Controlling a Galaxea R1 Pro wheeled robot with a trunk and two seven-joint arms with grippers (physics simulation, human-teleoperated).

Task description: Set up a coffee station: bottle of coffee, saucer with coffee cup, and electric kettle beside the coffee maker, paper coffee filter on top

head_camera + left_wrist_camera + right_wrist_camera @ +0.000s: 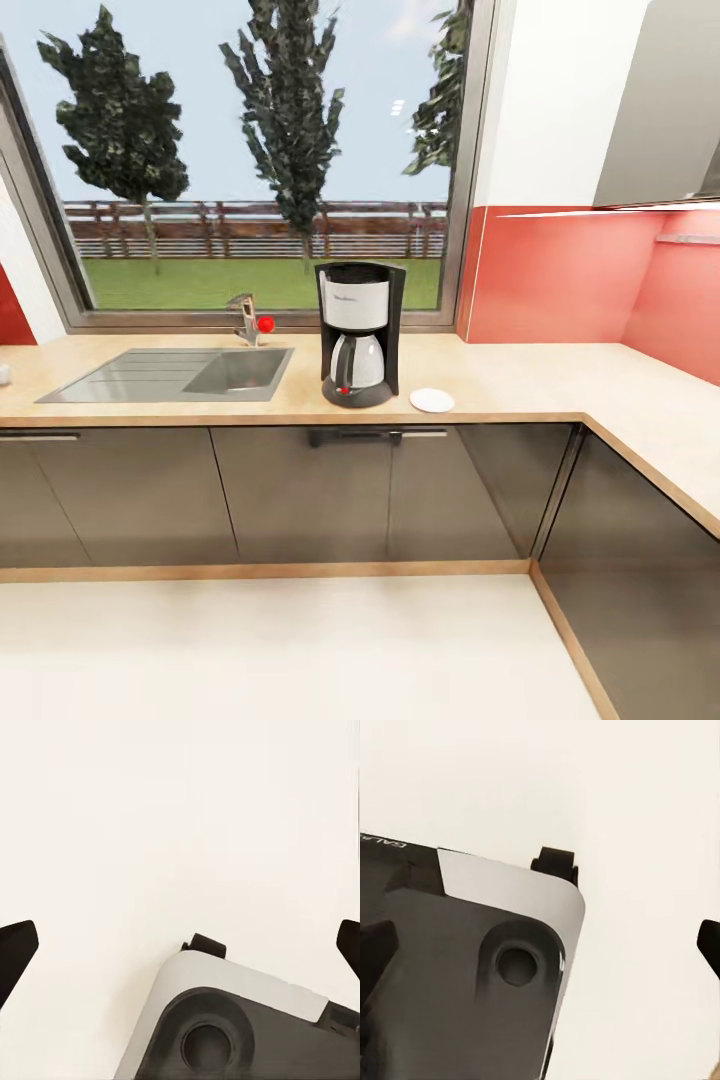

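Head view: the coffee maker (358, 333) stands upright on the table (520, 375), dead center against the window, with the saucer (432, 400) just beside its base at about 4 o'clock. The sink (175, 374) is off at 9 o'clock. Left wrist view: left tool (180, 945) has its fingers spread wide over the pale floor (180, 810), above the robot's base (225, 1020). Right wrist view: right tool (544, 952) is spread wide too, over the base.

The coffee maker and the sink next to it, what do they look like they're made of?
The coffee maker looks like glossy black plastic with a white panel; its carafe has a metallic sheen, possibly steel. The sink looks like brushed stainless steel: grey, dull, with soft reflections.
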